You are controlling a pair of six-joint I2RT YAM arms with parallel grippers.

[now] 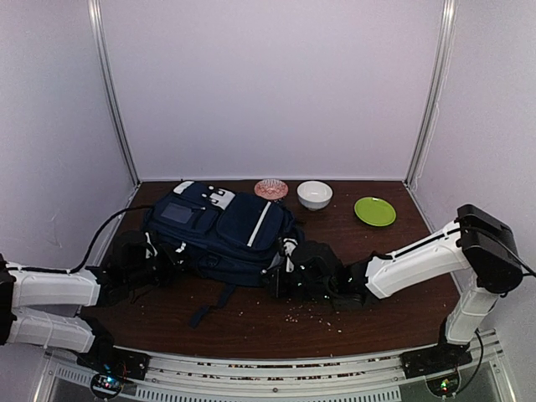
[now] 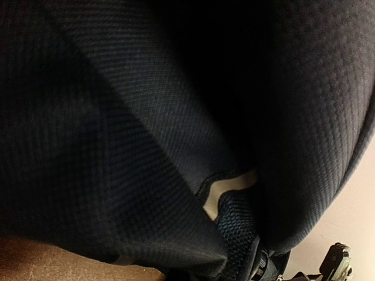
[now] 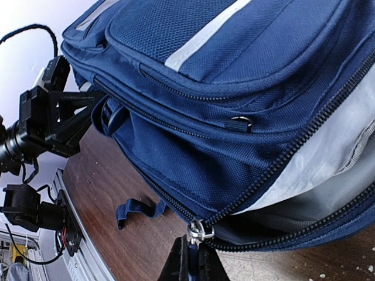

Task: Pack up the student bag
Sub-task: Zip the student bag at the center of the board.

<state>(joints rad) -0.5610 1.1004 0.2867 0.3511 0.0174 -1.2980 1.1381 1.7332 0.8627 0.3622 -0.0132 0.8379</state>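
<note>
The student bag [image 1: 226, 226] lies flat on the brown table, navy with a white stripe [image 3: 205, 35] on its front. Its main zip stands partly open on the near right, showing grey lining [image 3: 328, 158]. My right gripper [image 3: 193, 260] is shut on the blue pull tab just below the metal zip slider [image 3: 200, 230], at the bag's near right corner [image 1: 289, 272]. My left gripper [image 1: 167, 264] is pressed into the bag's left side. Dark bag fabric [image 2: 146, 117] fills the left wrist view, its folds bunching toward the bottom, and the fingers are hidden.
A pink dish [image 1: 270, 189], a white bowl [image 1: 314, 194] and a green plate [image 1: 374, 211] stand along the back of the table. A loose strap [image 1: 209, 308] trails toward the front edge. Crumbs [image 1: 314, 314] are scattered near my right gripper.
</note>
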